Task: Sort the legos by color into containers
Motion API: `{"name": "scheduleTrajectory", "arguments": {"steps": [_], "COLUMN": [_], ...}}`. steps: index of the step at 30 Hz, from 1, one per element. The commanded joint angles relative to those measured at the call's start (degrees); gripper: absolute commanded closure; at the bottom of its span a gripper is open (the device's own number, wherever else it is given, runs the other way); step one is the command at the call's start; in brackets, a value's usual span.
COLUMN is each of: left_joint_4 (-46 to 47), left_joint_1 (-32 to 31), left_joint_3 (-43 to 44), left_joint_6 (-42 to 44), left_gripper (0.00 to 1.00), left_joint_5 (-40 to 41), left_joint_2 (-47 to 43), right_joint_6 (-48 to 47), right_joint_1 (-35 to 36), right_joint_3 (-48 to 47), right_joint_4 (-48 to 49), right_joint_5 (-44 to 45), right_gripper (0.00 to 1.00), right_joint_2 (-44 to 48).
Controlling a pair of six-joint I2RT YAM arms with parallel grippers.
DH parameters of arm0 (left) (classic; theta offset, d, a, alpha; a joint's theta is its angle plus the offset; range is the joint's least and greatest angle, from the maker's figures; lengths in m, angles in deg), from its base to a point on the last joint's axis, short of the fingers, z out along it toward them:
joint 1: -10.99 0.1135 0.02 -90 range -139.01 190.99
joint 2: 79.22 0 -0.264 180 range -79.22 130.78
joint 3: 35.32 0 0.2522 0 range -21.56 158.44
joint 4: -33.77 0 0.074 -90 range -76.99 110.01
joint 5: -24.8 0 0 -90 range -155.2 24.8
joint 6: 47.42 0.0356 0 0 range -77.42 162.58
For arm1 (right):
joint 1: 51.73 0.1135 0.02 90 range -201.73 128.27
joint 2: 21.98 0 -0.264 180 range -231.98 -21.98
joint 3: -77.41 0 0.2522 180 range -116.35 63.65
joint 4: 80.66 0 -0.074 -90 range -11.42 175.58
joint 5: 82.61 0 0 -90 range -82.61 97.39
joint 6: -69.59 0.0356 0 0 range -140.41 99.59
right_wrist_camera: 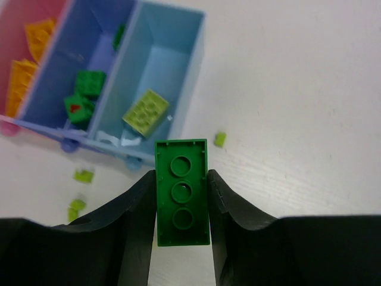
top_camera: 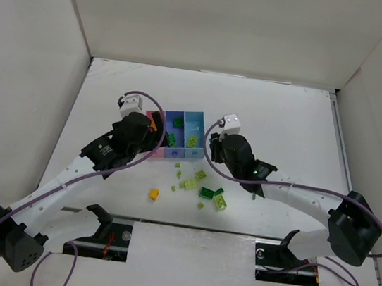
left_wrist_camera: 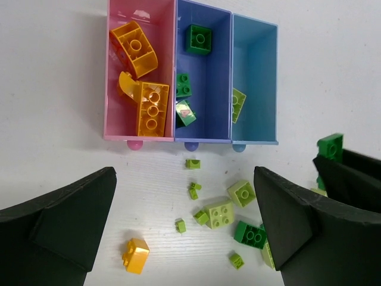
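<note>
table (top_camera: 285, 128): white, closed in on 3 sides by white panels (top_camera: 222, 19); it carries the bins and the loose legos.
left gripper (left_wrist_camera: 184, 179): fingers spread wide, nothing between them; it hangs over the pink bin, and its 2 dark fingers hide the loose scatter's outer edges.
right gripper (right_wrist_camera: 182, 179): fingers closed tight on the held dark green brick (right_wrist_camera: 182, 196), a long piece with 3 round sockets facing the camera; it is above the table, just off the near end of the light blue bin, and juts into the right edge of the left wrist view.
containers: 3, joined in a row, touching side to side.
pink bin (left_wrist_camera: 110, 89): 3 orange-yellow pieces (left_wrist_camera: 152, 110), crowded together.
periwinkle bin (left_wrist_camera: 208, 89): middle of the row; 3 dark green pieces (left_wrist_camera: 197, 39).
light blue bin (left_wrist_camera: 256, 71): 1 pale lime brick (left_wrist_camera: 238, 104), leaning on its wall.
loose legos: 1 orange-yellow brick (left_wrist_camera: 136, 255) apart on the left; at least 7 pale lime pieces (left_wrist_camera: 219, 213); at least 2 dark green bricks (left_wrist_camera: 250, 234), one of them beside the left gripper's right finger.
</note>
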Motion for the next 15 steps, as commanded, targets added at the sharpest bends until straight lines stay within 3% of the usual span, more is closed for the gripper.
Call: {"name": "scheduleTrajectory", "arguments": {"steps": [1,5,10,15], "left_joint_4": [1.24,1.24,0.09,-2.02], "left_joint_1": [-0.2,-0.2,-0.2,0.33], "left_joint_3": [-0.77,-0.77,-1.3,-1.3], "left_joint_6": [0.7,0.7,0.7,0.08], "left_gripper": [0.0,0.0,0.0,0.0], "left_joint_5": [-0.48,0.05,0.57,1.28], "left_joint_2": [-0.71,-0.71,-1.76,-2.99], "right_joint_6": [-4.73,-6.67,-8.25,-7.55], "right_joint_1": [0.52,1.12,2.27,2.27], "right_joint_3": [-7.07,-15.51,-25.52,-29.76], "right_joint_4": [0.42,0.42,0.42,0.42], "right_joint_5": [-4.98,-13.68,-16.86,-18.18], "right_gripper": [0.72,0.73,0.73,0.71], "right_joint_2": [-0.73,-7.14,-15.05,-21.55]}}
